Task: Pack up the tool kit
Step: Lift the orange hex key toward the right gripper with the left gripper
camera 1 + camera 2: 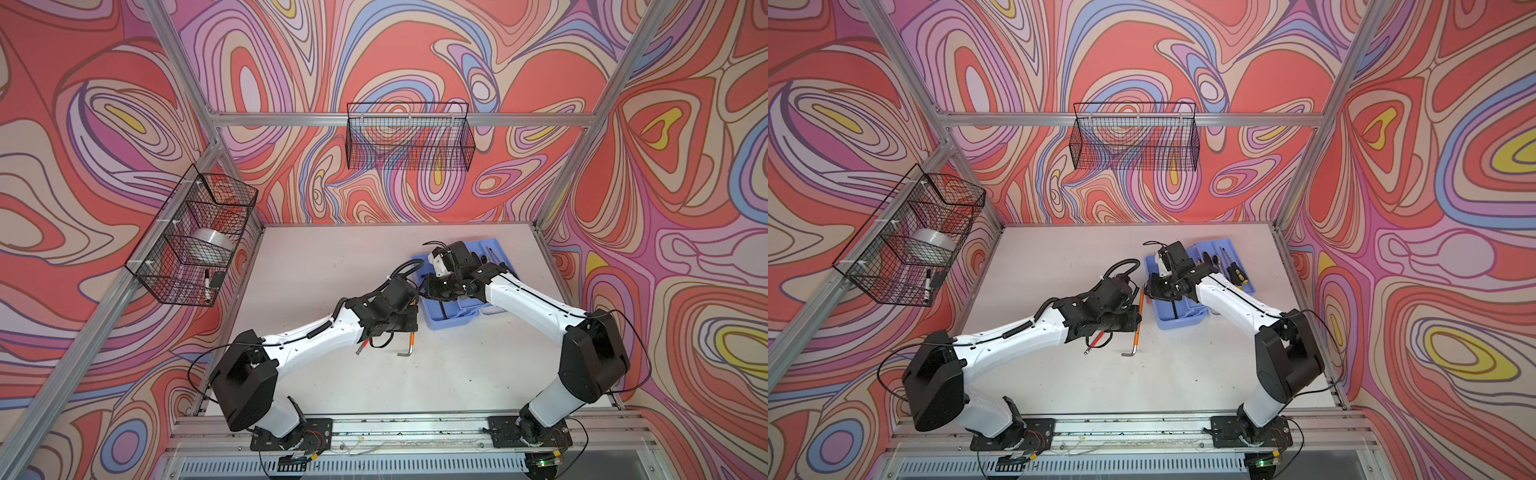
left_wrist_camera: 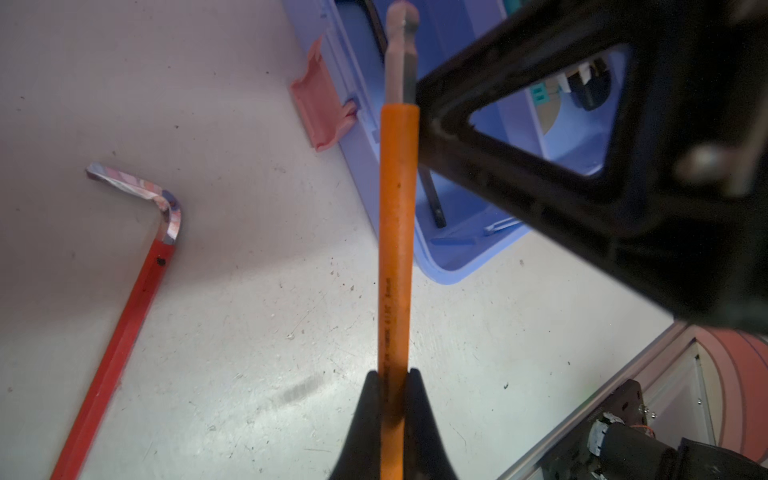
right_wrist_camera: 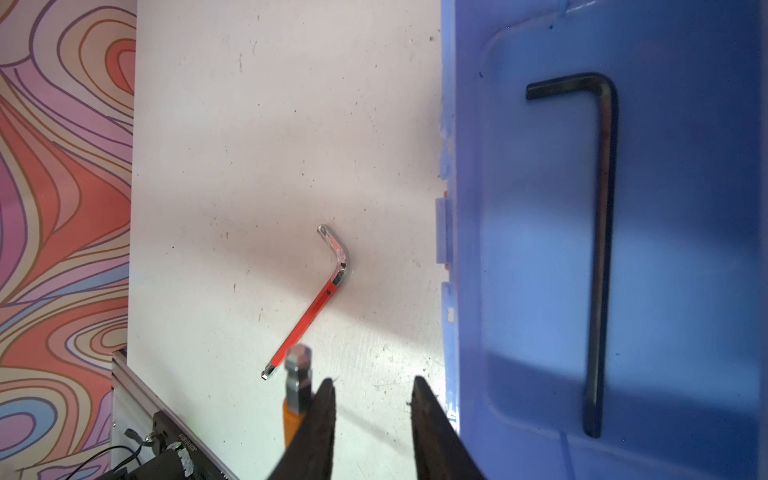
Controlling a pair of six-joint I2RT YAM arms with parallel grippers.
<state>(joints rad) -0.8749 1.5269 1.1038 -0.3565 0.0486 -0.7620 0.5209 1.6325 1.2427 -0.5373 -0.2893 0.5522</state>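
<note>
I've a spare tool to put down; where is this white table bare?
Bare: the white table's far stretch, between the side wall and the periwinkle plastic toolbox base; the near strip before the aluminium front rail. Crowded: beside that base, where the left gripper pinches an orange hex key next to the open right gripper and a red hex key.

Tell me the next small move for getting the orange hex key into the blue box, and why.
Probably nudge the right gripper sideways so the metal tip of the orange hex key falls between its open jaws. The left gripper is clamped on the key's sleeve, but the tip sits outside one finger, beside the blue box.
</note>
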